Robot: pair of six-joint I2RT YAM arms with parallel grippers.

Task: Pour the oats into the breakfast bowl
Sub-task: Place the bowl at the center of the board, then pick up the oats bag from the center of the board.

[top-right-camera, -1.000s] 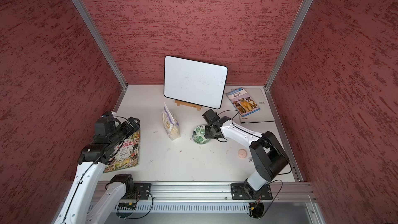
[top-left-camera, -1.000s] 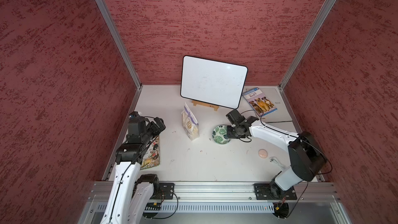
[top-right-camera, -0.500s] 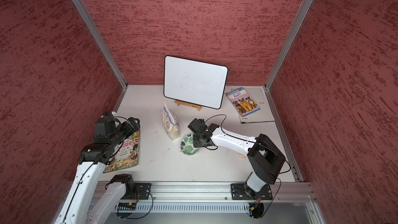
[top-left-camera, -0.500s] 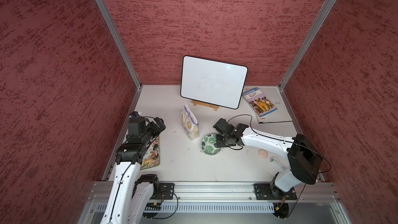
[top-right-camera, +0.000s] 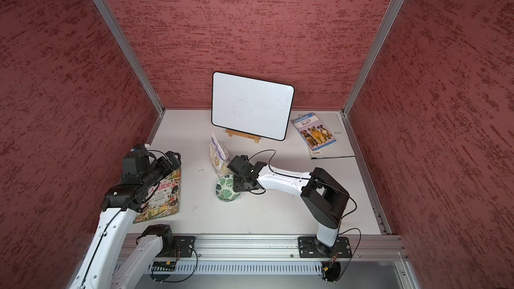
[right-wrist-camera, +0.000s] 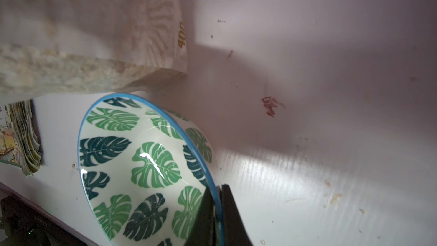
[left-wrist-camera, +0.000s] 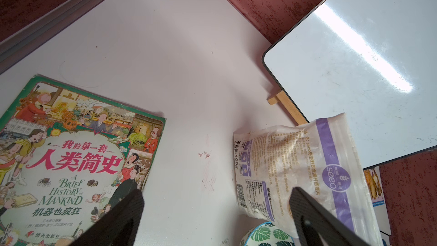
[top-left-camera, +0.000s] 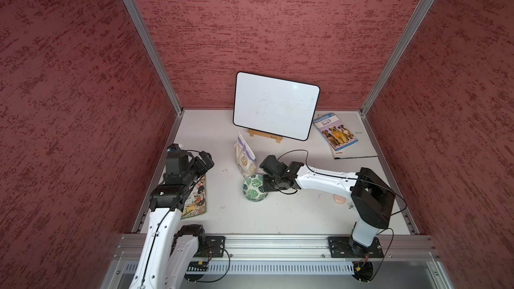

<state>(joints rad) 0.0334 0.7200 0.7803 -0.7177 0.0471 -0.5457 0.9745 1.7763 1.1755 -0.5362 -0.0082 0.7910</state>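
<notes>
Stained white tabletop point(top-left-camera: 292, 212) inside red textured walls point(top-left-camera: 264, 23); left fingers point(left-wrist-camera: 118, 218) wide apart, right fingers point(right-wrist-camera: 233, 218) straddle the rim of the green-leaf white round bowl point(right-wrist-camera: 146, 162), can't tell if clamped.

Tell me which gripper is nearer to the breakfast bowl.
Right. The right gripper sits at the breakfast bowl, its fingers straddling the rim. The left gripper hangs open by the history book, well apart from the bowl.

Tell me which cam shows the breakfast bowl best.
Right wrist: the breakfast bowl fills much of the frame, empty, right gripper straddling its rim. Both top views show it small, partly behind that gripper. Left wrist catches only a sliver.
</notes>
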